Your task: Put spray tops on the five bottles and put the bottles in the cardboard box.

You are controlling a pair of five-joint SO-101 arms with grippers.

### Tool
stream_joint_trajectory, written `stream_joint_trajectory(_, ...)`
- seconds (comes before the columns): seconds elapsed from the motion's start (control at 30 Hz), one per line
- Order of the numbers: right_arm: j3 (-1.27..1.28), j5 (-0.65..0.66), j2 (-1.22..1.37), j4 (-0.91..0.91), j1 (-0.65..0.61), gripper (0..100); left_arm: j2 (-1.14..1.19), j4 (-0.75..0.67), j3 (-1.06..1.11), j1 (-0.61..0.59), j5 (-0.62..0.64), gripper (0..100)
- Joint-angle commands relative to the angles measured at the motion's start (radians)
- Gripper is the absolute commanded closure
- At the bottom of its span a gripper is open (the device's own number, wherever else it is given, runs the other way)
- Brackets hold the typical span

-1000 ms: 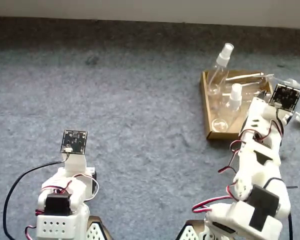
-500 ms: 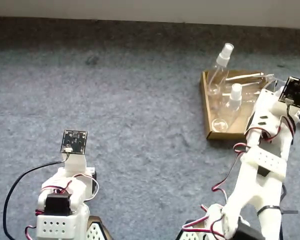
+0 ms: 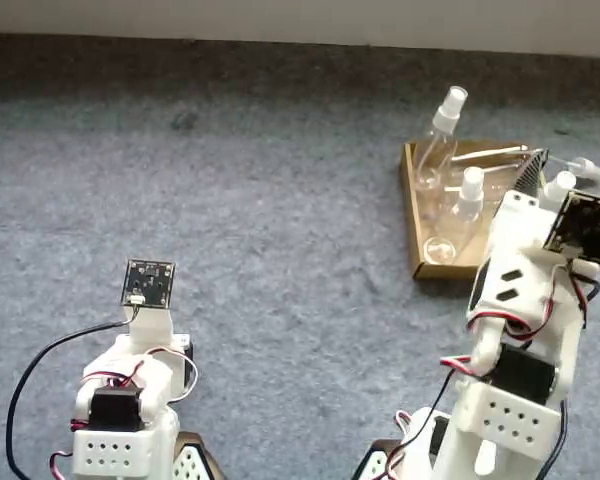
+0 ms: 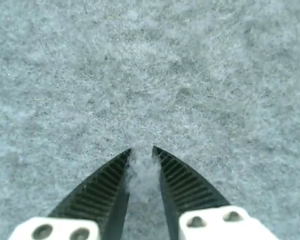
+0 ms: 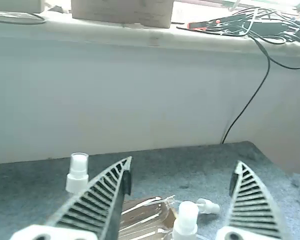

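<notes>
The cardboard box (image 3: 414, 215) lies at the right of the grey carpet with clear bottles in it. One bottle (image 3: 442, 130) leans over the box's far edge, its spray top (image 3: 451, 103) on. A second capped bottle (image 3: 464, 205) lies inside. My right gripper (image 3: 572, 178) hangs open above the box's right side. In the right wrist view a white spray top (image 5: 186, 219) stands between the open right gripper (image 5: 182, 167) fingers, below them. The leaning bottle's top (image 5: 78, 171) stands off to one side. My left gripper (image 4: 142, 149) is shut over bare carpet, holding nothing.
A small loose spray top (image 5: 208, 204) lies just beyond the box (image 5: 145, 212), also seen in the high view as a white piece (image 3: 583, 165). A white wall and a ledge with cables (image 5: 260, 25) rise behind the table. Open carpet stretches left of the box.
The right arm has lifted and swung a little to the right, raising its gripper above the box's right side. The left arm has stayed still.
</notes>
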Motion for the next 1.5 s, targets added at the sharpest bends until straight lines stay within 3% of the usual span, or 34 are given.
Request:
stream_joint_trajectory(0.0, -0.016, 0.009, -0.182, 0.186, -0.131, 74.6, 0.001, -0.015, 0.022, -0.015, -0.003, 100)
stream_joint_trajectory(0.17, -0.015, 0.008, -0.306, 0.340, -0.231, 76.6, 0.001, -0.015, 0.022, -0.015, -0.003, 99)
stream_joint_trajectory(0.37, -0.007, 0.011, -0.435, 0.397, -0.280, 99.6, 0.001, -0.015, 0.022, -0.015, -0.005, 99)
stream_joint_trajectory(0.63, -0.005, 0.011, -0.665, 0.538, -0.280, 99.4, 0.001, -0.015, 0.022, -0.015, -0.006, 99)
stream_joint_trajectory(0.8, -0.005, 0.006, -0.651, 0.553, -0.280, 99.4, 0.001, -0.015, 0.022, -0.015, -0.006, 99)
stream_joint_trajectory(1.0, 0.012, 0.008, -0.651, 0.555, -0.426, 99.4, 0.001, -0.015, 0.022, -0.015, -0.006, 99)
stream_joint_trajectory(1.13, 0.054, 0.009, -0.651, 0.555, -0.432, 99.4, 0.001, -0.015, 0.022, -0.015, -0.006, 99)
stream_joint_trajectory(1.47, 0.392, 0.006, -0.653, 0.555, -0.432, 99.4, 0.001, -0.015, 0.022, -0.015, -0.006, 99)
